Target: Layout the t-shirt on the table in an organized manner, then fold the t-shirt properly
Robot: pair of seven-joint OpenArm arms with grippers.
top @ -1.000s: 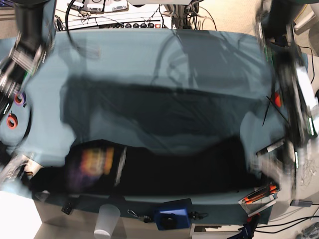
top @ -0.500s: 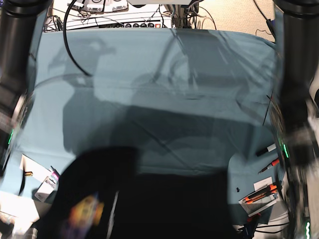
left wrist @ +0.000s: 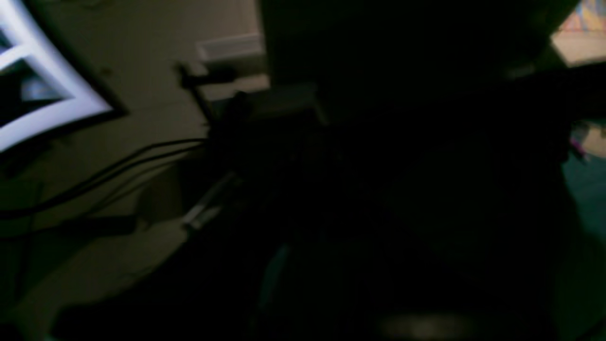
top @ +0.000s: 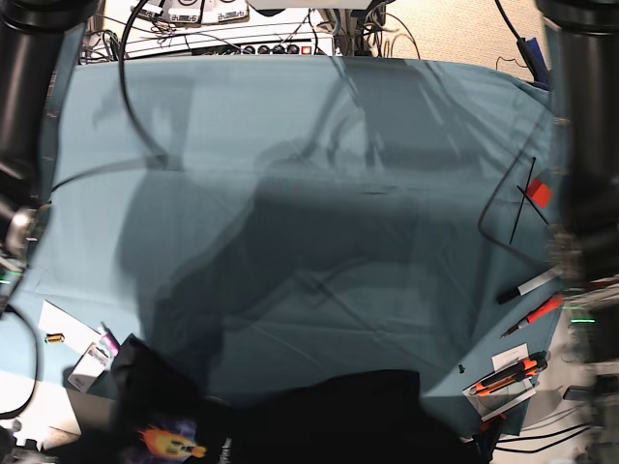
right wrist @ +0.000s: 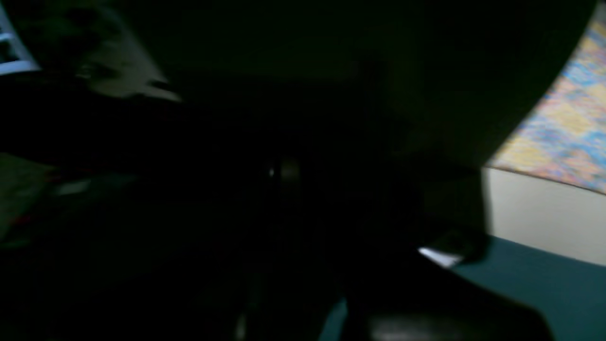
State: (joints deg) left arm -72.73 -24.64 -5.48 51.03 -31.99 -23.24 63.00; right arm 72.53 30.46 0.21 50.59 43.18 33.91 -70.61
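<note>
The black t-shirt (top: 329,420) hangs along the bottom edge of the base view, raised above the teal table (top: 290,145). Its orange sun print (top: 169,443) shows at the lower left. Neither gripper shows in the base view; only the two dark arms run down the left edge (top: 24,87) and the right edge (top: 585,145). Black t-shirt cloth (left wrist: 402,189) fills most of the left wrist view and hides the jaws. The right wrist view is just as dark with t-shirt cloth (right wrist: 284,189), over a strip of the table (right wrist: 544,284). The cloth spans between both arms, so each grips an end.
A marker, a red screwdriver and an orange-handled tool tray (top: 503,377) lie at the table's right edge, with a red tag (top: 539,193) above them. Papers (top: 68,333) sit at the left edge. A power strip (top: 261,46) and cables line the back.
The t-shirt has been drawn off the table toward the bottom of the base view, baring the teal cloth. Both arms have reached forward with it.
</note>
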